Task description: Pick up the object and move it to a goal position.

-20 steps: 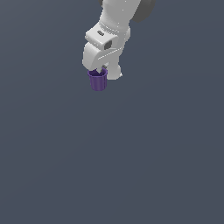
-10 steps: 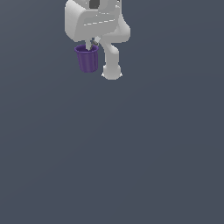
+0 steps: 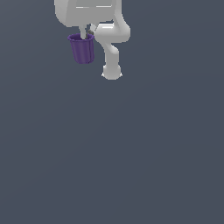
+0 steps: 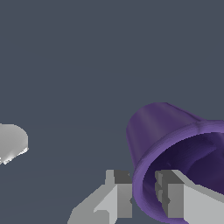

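The object [image 3: 82,50], a small dark purple ribbed cup with a rim, hangs upright high in the exterior view, well above the grey floor. My white gripper [image 3: 86,33] reaches down from above and is shut on the cup's rim. In the wrist view the object [image 4: 162,131] fills the lower part of the picture, and my gripper [image 4: 143,192] pinches its rim: one finger [image 4: 120,194] lies outside the wall and the other finger [image 4: 173,197] inside the cup.
The arm's white base [image 3: 111,72] stands on the floor to the exterior view's right of the cup, and its base [image 4: 11,142] also shows in the wrist view. Plain dark grey floor [image 3: 131,153] lies all around.
The cup has risen with my gripper and shifted toward the exterior view's left over the last second. The grip on the rim stays the same.
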{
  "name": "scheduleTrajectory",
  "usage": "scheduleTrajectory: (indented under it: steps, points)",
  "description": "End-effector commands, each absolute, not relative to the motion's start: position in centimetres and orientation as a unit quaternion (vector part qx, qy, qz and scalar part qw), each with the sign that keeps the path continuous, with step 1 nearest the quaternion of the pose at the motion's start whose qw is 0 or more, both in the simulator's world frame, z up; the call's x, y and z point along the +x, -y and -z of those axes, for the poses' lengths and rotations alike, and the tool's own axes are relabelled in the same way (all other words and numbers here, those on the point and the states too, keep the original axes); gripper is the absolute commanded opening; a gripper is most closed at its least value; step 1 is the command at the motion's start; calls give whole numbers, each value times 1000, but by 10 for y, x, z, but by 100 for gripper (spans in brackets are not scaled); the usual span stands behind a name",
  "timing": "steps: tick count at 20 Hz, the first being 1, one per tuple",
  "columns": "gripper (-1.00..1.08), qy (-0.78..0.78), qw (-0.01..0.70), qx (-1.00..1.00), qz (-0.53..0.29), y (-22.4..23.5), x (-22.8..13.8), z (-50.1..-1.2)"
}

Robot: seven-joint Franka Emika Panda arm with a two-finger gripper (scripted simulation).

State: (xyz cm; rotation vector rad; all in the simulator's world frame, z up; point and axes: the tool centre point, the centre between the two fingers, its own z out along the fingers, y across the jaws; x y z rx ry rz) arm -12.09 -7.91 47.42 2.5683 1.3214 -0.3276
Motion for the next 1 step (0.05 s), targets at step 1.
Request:
scheduleTrajectory:
  steps: [1]
  points:
    - [-100,-452,118,877,112,80,-121,-477]
